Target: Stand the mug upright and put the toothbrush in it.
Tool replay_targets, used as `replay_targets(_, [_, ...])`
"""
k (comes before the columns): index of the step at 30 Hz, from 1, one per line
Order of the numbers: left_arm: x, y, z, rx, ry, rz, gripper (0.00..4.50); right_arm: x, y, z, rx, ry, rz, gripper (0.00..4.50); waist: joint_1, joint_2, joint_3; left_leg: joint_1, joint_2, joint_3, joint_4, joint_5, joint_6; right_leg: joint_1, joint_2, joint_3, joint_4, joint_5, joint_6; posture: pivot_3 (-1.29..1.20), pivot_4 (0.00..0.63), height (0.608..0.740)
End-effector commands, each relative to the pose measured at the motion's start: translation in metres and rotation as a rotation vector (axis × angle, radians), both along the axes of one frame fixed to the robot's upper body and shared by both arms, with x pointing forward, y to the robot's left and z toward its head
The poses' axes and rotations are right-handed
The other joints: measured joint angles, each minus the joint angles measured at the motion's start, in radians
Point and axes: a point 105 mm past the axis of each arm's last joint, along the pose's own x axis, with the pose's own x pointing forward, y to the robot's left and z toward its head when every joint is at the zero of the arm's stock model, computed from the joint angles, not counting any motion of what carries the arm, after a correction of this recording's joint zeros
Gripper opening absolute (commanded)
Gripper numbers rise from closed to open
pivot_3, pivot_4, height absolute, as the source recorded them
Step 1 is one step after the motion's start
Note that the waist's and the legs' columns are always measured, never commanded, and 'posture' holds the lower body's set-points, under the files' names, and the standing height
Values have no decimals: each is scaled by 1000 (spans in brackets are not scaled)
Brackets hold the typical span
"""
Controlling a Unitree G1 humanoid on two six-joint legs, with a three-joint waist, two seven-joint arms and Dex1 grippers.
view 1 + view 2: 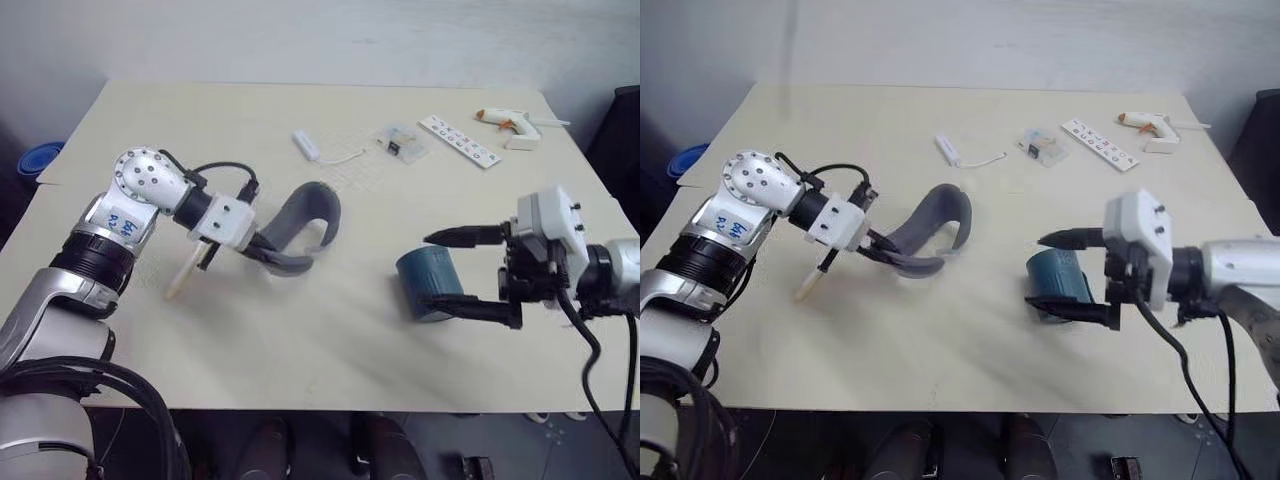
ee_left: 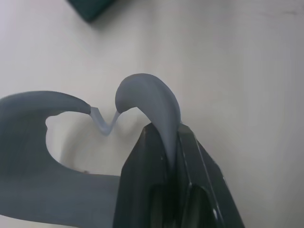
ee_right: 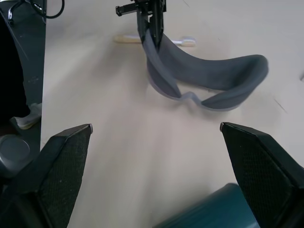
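I've the left gripper (image 1: pixel 262 243) pinched on the grey eye mask (image 1: pixel 300 225) to uncover the toothbrush (image 1: pixel 182 278) | right gripper (image 1: pixel 462 272) wide open, straddling the toppled mug (image 1: pixel 425 280) beside the mask, to right it

My black left gripper (image 2: pixel 166 156) pinches a grey eye mask (image 1: pixel 300 222). Mug (image 1: pixel 425 282) dark teal-blue; toothbrush (image 3: pixel 154 41) cream with whitish head. Table (image 1: pixel 300 340) pale beige. Far side: white remote (image 1: pixel 458 140) with dark buttons, white glue gun (image 1: pixel 510 125) with orange tip.
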Motion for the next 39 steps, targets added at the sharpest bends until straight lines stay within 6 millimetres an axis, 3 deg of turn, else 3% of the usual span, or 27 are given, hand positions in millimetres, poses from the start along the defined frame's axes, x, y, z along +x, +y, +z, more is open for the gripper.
replay_targets(1, [14, 28, 29, -65, -166, 217, 19, 3, 8, 4, 16, -17, 41, 4500, -4, 0, 0, 0, 0, 0, 0, 0, 0, 0, 0, 0, 0, 0, 0, 0, 150, 740])
replay_targets(5, [11, 89, 36, -106, -229, 564, 19, 4, 15, 1, 20, -3, 101, 4500, -28, 0, 0, 1, 2, 1, -3, 0, 0, -1, 0, 1, 1, 0, 0, 0, 150, 740])
replay_targets(15, [-27, 217, 6, -135, -153, 1245, 19, 6, 35, 13, 59, -12, 236, 4500, -14, 0, 0, 1, 4, 1, -3, 0, 0, -1, -2, -1, 0, 0, 0, 0, 150, 740])
replay_targets(20, [-29, 237, -4, -204, -104, 1368, 19, 10, 39, 11, 57, -8, 252, 4500, -7, 0, 0, 1, 2, 1, -3, -1, 0, -1, -3, -1, 0, 0, 0, 0, 150, 740])
replay_targets(23, [-29, 248, -17, -74, -174, 1378, 19, 12, 39, 10, 53, -13, 248, 4500, -9, 0, 0, 1, 2, 2, -3, -1, 0, -2, -3, -1, 0, 0, 0, 0, 150, 740])
replay_targets(25, [-27, 248, -22, -75, -168, 1388, 19, 13, 39, 10, 50, -17, 237, 4500, -12, 0, 0, 1, 2, 2, -4, -1, 0, -2, -3, -1, 1, 0, 0, 0, 150, 740])
replay_targets(30, [-24, 248, -28, -60, -149, 1405, 1386, 14, 33, 9, 60, -8, 195, 4500, -18, -1, 0, 1, 3, 3, -4, -1, 0, -3, -3, -1, 1, 0, -1, 0, 150, 740])
replay_targets(35, [-26, 250, -17, -41, -163, 1408, 2982, 14, 28, 2, 36, -20, 148, 4500, -22, -1, 0, 1, 3, 3, -4, -1, -1, -3, -4, -1, 1, 0, 0, 0, 150, 740])
replay_targets(37, [-30, 250, -8, -24, -179, 1400, 3522, 15, 26, 4, 44, -25, 123, 4500, -23, -1, 0, 1, 3, 3, -4, -1, -1, -3, -4, -1, 1, 0, 0, 0, 150, 740])
replay_targets(39, [-30, 244, 20, -65, -208, 1375, 4134, 16, 22, 5, 50, -32, 90, 4500, -24, -1, 0, 1, 4, 4, -4, -2, -1, -3, -4, 0, 1, 0, -1, 0, 150, 740])
